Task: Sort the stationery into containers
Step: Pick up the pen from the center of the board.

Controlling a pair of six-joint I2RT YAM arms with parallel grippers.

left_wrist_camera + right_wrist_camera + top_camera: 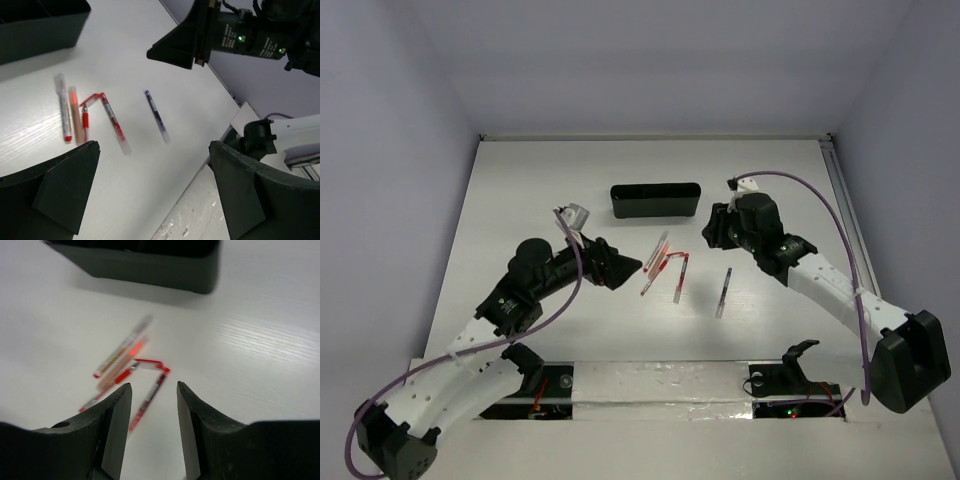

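A long, low black tray (655,200) stands at the back centre of the table. Three red-and-clear pens and a beige one (665,265) lie in a loose cluster in front of it. A darker pen (723,292) lies alone to their right. My left gripper (628,268) is wide open and empty just left of the cluster; the pens (85,117) and the lone pen (157,116) lie beyond its tips (155,185). My right gripper (712,232) is open and empty, above and to the right of the pens (131,365), which lie beyond its tips (154,390). The scissors and eraser are out of view.
The tray also shows in the left wrist view (40,25) and the right wrist view (140,260). The right gripper's body (210,37) hangs over the table in the left wrist view. The table's near edge has a taped strip (660,380) by the arm bases.
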